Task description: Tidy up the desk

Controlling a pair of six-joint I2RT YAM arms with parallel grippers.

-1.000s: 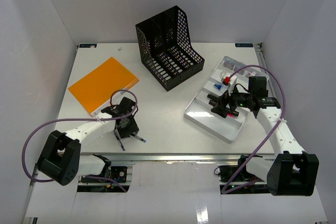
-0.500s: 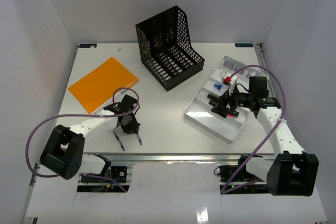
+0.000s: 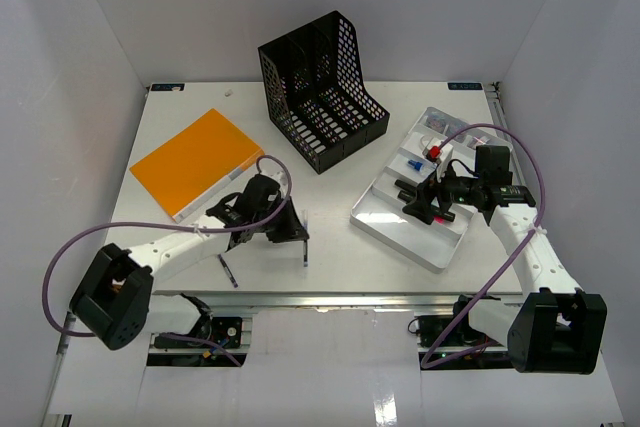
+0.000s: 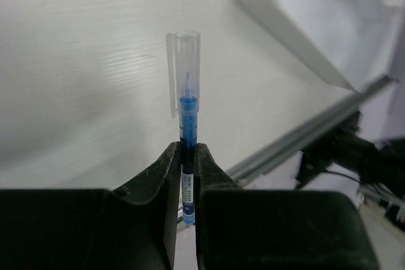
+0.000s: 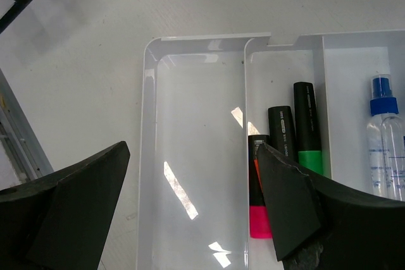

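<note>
The left gripper (image 4: pixel 188 150) clamped a blue pen (image 4: pixel 188 102), its lower end sticking out past the fingers, over the white bench (image 3: pixel 340 217); the right gripper (image 5: pixel 190 175) hung spread wide above the tray (image 5: pixel 147 124)

Top camera looks down over the whole desk (image 3: pixel 340 247); close right wrist camera shares its silver tray (image 5: pixel 190 124).
</note>
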